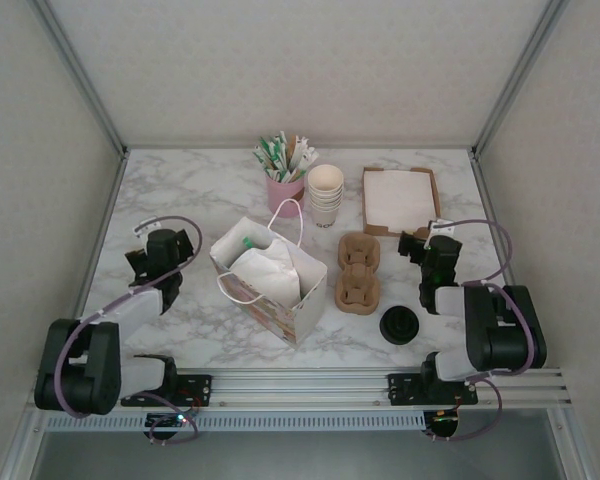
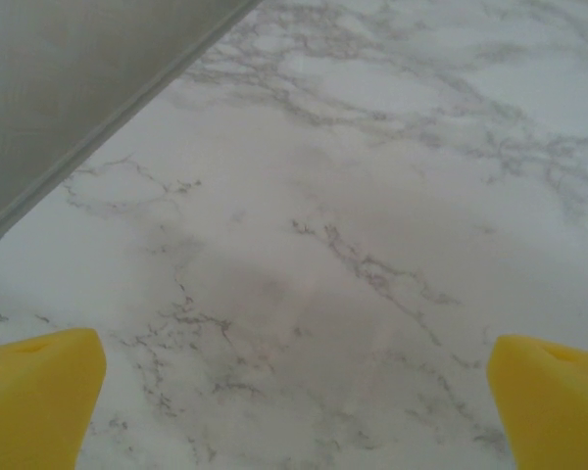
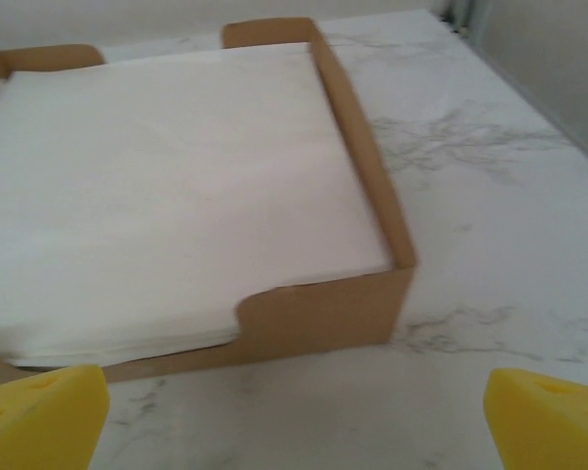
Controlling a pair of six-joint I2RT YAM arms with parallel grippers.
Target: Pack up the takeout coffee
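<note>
A round black plastic lid (image 1: 400, 325) lies on the marble at the front right, just left of my right arm; from above I cannot tell whether a cup stands under it, so the takeout coffee as a lidded cup is hidden from me. A white paper bag (image 1: 270, 275) stands open in the middle, with white paper inside. My left gripper (image 1: 165, 240) is open to the left of the bag, over bare marble (image 2: 304, 255). My right gripper (image 1: 428, 245) is open just in front of the napkin box (image 3: 323, 313). Both hold nothing.
A brown pulp two-cup carrier lies between the bag and my right gripper. Behind it stand a stack of cream paper cups (image 1: 325, 193) and a pink cup of stirrers (image 1: 285, 172). The cardboard box of white napkins (image 1: 400, 200) sits at the back right. Walls enclose the table.
</note>
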